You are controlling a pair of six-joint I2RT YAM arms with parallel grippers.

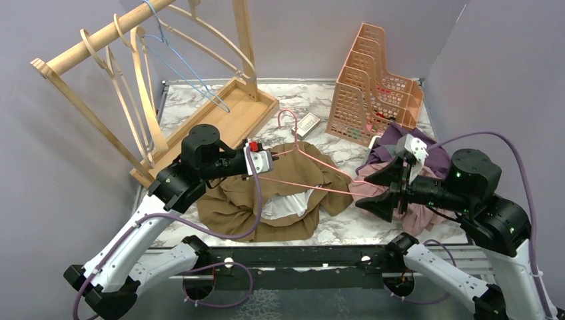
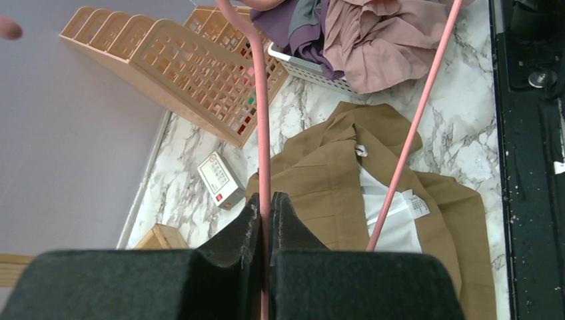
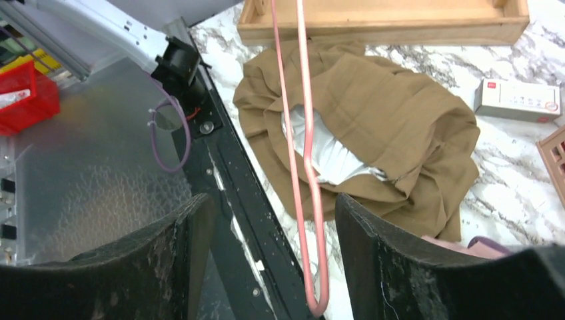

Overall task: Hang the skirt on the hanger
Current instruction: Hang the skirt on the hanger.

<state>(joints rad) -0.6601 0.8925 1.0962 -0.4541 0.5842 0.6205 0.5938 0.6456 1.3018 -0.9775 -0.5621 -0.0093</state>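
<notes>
1. Skirt (image 1: 233,207): tan woven cloth, crumpled in soft folds with white lining showing, lying on the marble-patterned table (image 1: 340,230) at 6 o'clock.
2. Hanger (image 2: 261,133): thin pink wire stretched above the skirt, its hook toward 12 o'clock.
3. Left claw (image 2: 265,207): pinched tight on the wire.
4. Right claw (image 3: 272,200): fingers spread apart, the hanger's rounded corner between them; contact unclear.
5. Purple and pink clothes (image 1: 436,163) at 3 o'clock, partly hidden by the right arm; perforated plastic file rack (image 1: 373,87) at 1 o'clock.

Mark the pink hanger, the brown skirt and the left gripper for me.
pink hanger (image 2: 261,133), left wrist view, the gripped wire.
brown skirt (image 1: 230,207), top view, lower left folds.
left gripper (image 2: 265,203), left wrist view, between fingertips.
</notes>
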